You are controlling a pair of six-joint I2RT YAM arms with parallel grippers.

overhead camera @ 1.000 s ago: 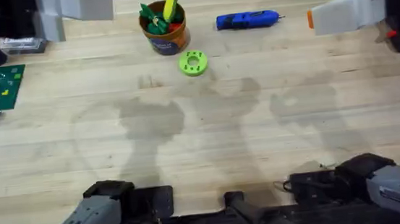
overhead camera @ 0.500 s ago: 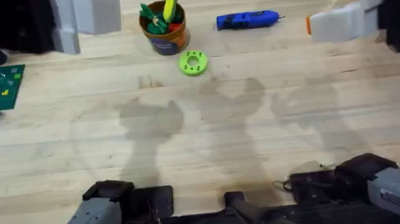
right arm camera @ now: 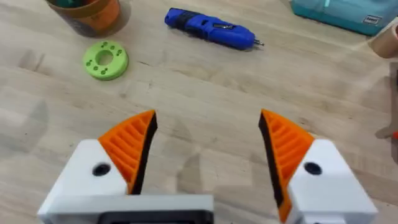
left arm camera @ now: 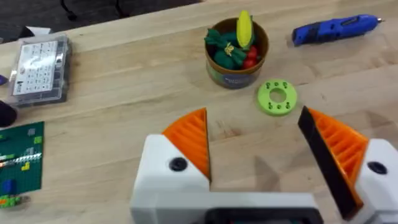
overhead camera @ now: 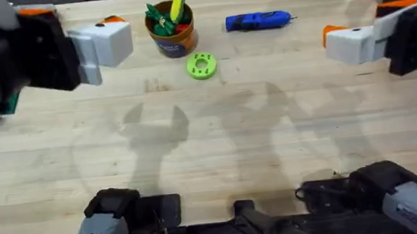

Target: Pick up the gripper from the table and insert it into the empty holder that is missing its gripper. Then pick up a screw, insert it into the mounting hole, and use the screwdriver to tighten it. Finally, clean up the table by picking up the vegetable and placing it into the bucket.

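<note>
Pale wooden surface (overhead camera: 218, 143): we log yellow-green toy vegetable (left arm camera: 244, 28) inside orange-brown round bucket (left arm camera: 237, 68), bright blue cylindrical screwdriver (overhead camera: 258, 22) nearby; left hand (left arm camera: 264, 149) and right hand (right arm camera: 208, 146) both spread apart, empty.

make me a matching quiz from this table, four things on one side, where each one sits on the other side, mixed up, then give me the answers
Things:
1. vegetable
2. screwdriver
3. lime-green ring
4. toy-brick baseplate

Places:
A. flat on the table just in front of the bucket
B. standing in the bucket
C. lying on its side to the right of the bucket
D. at the table's left edge

Pairs: 1-B, 2-C, 3-A, 4-D
</note>
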